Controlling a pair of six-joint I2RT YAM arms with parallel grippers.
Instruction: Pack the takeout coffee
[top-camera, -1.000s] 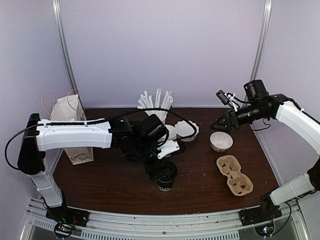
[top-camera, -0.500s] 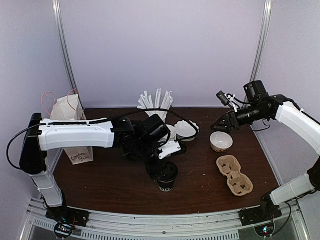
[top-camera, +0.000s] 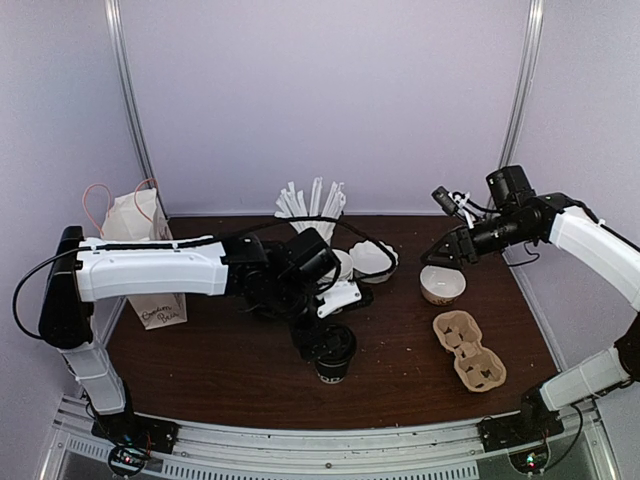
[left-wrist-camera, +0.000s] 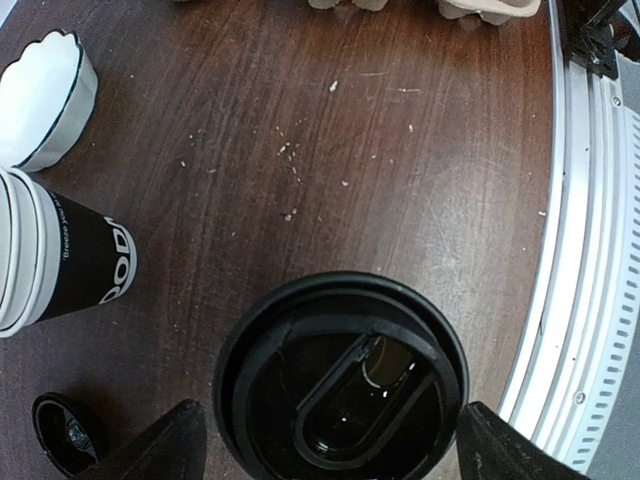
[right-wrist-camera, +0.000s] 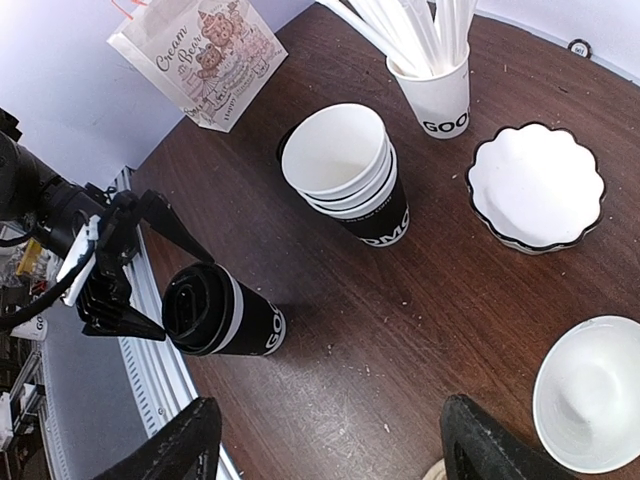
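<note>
Right wrist shows takeout coffee (right-wrist-camera: 222, 318) lettering, hidden from left wrist.

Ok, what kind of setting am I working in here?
Likely a mock coffee-shop counter in a test booth: stacked paper cups, a pulp cup carrier and a paper takeaway bag on a dark table.

The paper bag (right-wrist-camera: 196, 62), at eleven o'clock in the right wrist view, reads "Cream Bear". White block letters show "GOO" on the straw cup (right-wrist-camera: 437, 105), "GOOM" on the stacked cups (right-wrist-camera: 372, 218) and "GO" on the takeout coffee (right-wrist-camera: 250, 325). Small print on the stack begins "Breeze you".
</note>
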